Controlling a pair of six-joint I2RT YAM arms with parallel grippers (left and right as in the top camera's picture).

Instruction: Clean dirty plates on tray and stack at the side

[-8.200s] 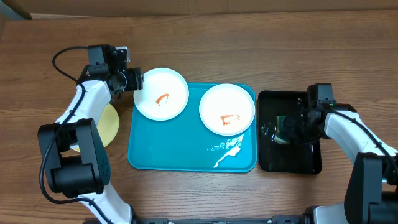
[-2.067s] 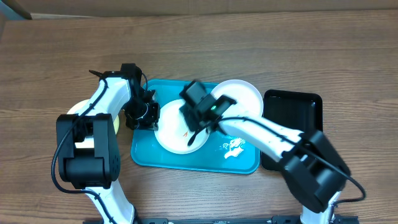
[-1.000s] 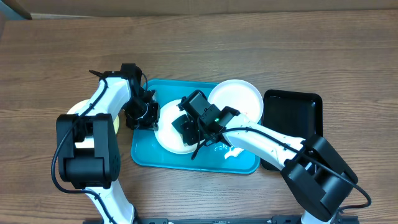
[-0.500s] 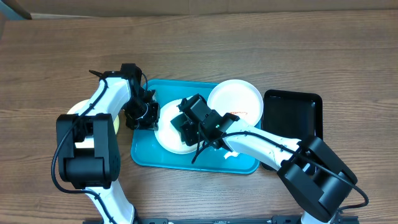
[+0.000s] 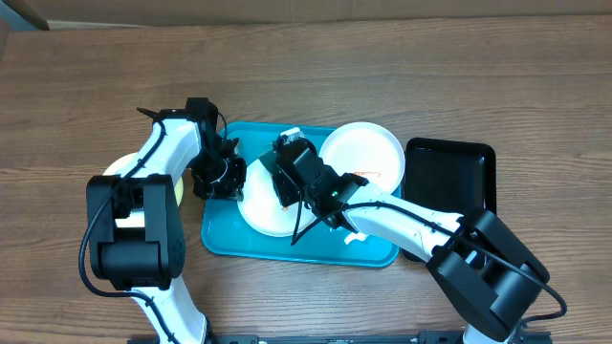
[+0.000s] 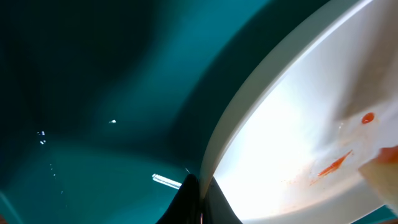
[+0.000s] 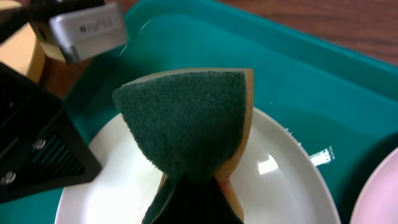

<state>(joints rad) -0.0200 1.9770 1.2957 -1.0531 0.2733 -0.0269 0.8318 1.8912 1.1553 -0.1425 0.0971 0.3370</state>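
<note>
On the left half of the turquoise tray [image 5: 218, 239] lies a white plate [image 5: 260, 212] with orange-red smears [image 6: 336, 165]. My left gripper [image 5: 232, 179] is shut on its left rim; the dark fingertips [image 6: 189, 198] pinch that edge. My right gripper [image 5: 287, 174] is shut on a folded green-and-yellow sponge [image 7: 186, 118], held over the far part of this plate [image 7: 286, 186]. A second white plate [image 5: 363, 153] with a small red smear rests on the tray's far right corner. The pale yellow plate [image 5: 117, 168] sits on the table left of the tray, mostly under my left arm.
A black rectangular tray [image 5: 449, 201] stands right of the turquoise one. A patch of white foam and water [image 5: 359, 234] lies on the turquoise tray's near right part. My two arms crowd the tray's left half.
My right gripper has carried the sponge from the black tray to above the left white plate. The left gripper and the left white plate have moved nearer to me.
</note>
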